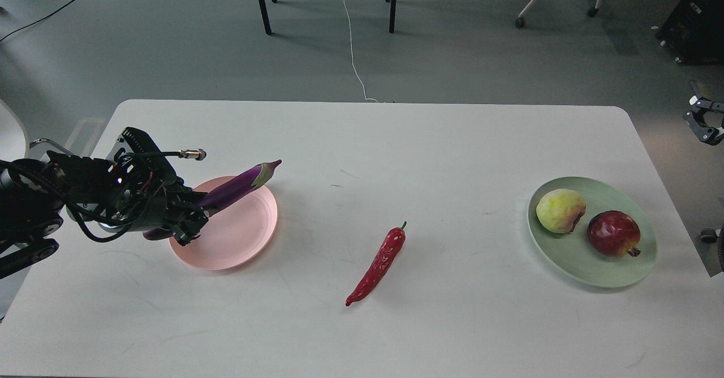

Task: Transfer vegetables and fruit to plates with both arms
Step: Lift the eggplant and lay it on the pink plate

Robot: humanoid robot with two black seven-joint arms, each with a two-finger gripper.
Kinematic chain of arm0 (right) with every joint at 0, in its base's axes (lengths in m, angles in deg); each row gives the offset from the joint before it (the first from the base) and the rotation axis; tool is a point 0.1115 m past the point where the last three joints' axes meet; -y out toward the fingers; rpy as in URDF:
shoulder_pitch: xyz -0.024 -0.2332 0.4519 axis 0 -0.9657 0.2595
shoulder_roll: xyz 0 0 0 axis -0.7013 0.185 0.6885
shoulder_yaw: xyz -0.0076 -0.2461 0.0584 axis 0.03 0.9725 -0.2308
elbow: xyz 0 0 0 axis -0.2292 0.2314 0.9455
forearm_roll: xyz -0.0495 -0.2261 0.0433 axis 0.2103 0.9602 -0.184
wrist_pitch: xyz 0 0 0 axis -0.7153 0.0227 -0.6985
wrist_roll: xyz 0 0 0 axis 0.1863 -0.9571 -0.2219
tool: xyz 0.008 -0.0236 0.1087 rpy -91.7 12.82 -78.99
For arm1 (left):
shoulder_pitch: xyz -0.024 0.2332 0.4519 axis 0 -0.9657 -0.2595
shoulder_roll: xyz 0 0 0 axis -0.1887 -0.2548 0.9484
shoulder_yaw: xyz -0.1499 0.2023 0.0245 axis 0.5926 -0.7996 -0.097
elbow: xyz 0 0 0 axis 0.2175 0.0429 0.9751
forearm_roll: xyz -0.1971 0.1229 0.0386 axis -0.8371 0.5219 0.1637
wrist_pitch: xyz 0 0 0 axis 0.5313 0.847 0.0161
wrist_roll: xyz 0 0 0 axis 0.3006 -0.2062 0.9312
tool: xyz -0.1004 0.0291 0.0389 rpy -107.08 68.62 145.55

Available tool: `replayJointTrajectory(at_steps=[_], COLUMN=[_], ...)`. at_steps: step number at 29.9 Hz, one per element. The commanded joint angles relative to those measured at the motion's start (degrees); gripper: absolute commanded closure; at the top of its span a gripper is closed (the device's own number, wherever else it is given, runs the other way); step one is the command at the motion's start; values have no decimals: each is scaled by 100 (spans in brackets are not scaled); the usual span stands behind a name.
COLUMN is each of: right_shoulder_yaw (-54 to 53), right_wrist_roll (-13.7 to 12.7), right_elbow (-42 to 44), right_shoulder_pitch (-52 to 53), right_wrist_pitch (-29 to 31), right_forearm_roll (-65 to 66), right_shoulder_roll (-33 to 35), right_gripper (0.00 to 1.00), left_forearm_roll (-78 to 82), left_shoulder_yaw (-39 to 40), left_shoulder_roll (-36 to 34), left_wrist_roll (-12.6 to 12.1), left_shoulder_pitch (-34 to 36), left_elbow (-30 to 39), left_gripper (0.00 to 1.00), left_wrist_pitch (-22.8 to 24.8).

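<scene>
Head view. Left hand [189, 219] at left of frame, closed around eggplant [240, 185], held tilted over pink plate [249, 236]. Chili pepper [379, 262] lies on counter [362, 140], centre. Green plate [588, 267] at right carries peach-like fruit [560, 210] and pomegranate [613, 232], side by side. Right hand partly in view at right edge of frame.

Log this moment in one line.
left gripper: holding eggplant over pink plate | chili: on table | both fruits: on green plate

Eggplant [240, 185] over left plate [249, 239]; chili [378, 265] centre (on table [362, 140]); both fruits [560, 211] in right plate [588, 270].
</scene>
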Motion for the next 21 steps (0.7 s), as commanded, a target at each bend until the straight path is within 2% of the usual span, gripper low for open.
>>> replayJointTrajectory(at_steps=[1,6,7,8,9,10,21], right_shoulder_yaw=[-9,-27,-27,-27,-35,-53,-123], right_wrist_roll=[0,0,0,0,0,0,0], right_elbow=[-6,-6,-6,-6,-6,-6,3], right_shoulder_pitch=[10,1,1,1,-8,-8,-16], right_wrist_pitch=[0,0,0,0,0,0,0], right_forearm_roll=[0,9,9,9,9,9,0], right_shoulder_roll=[-1,61,113,148,184,210,246], right_gripper=[1,1,1,1,1,1,1], left_forearm_roll=[35,18,18,27,18,-17,-369], left_shoulder_yaw=[22,-13,-13,-22,-22,-22,83], left_shoulder_roll=[221,442,468,468,477,477,380], left_wrist_roll=[-12,-3,-3,-3,5,-3,58], left_shoulder_pitch=[-188,-197,-197,-206,-214,-232,-127], left_elbow=[-273,-546,-546,-546,-546,-546,-467], left_gripper=[63,57,52,43,26,16,14], left_wrist_pitch=[-198,-242,-242,-242,-242,-242,-251])
